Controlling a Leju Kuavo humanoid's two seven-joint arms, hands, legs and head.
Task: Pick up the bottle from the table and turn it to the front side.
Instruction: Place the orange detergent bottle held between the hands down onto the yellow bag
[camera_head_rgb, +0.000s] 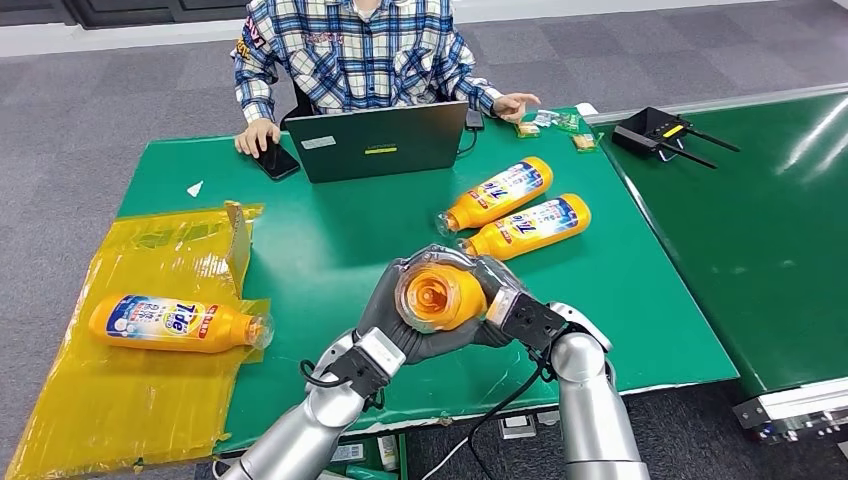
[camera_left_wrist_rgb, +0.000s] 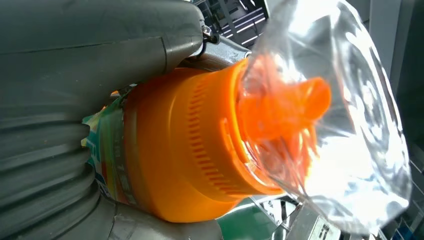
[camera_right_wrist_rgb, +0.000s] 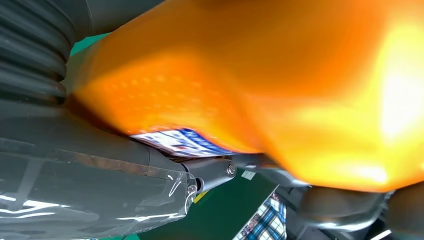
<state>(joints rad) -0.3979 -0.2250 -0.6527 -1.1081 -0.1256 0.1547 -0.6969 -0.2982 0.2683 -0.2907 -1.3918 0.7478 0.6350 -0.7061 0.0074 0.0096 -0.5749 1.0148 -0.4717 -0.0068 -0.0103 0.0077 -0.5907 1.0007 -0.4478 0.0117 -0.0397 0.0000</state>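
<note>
Held bottle (camera_head_rgb: 437, 297): orange, lifted above the near edge of the green table (camera_head_rgb: 330, 250), cap end turned toward the head camera; in the left wrist view a ribbed orange cap (camera_left_wrist_rgb: 200, 145) with clear plastic film over the spout.
Left hand (camera_head_rgb: 395, 315): wrapped around the bottle from the left and from below, fingers closed on its body; arm rising from the lower left, forearm slanted toward the centre.
Right hand (camera_head_rgb: 500, 295): gripping the same bottle from the right side, fingers curled over its top; forearm nearly vertical, wrist bent inward.
Bottle body close up: orange wall and a strip of blue-white label (camera_right_wrist_rgb: 180, 141) pressed against the right hand.
Other bottles: two (camera_head_rgb: 520, 212) lying side by side behind the hands, one (camera_head_rgb: 175, 322) lying on yellow plastic sheet (camera_head_rgb: 110, 400) at the left.
Far side: person in checked shirt (camera_head_rgb: 350, 45) behind an open laptop (camera_head_rgb: 385, 140), one hand on a phone (camera_head_rgb: 275, 160).
</note>
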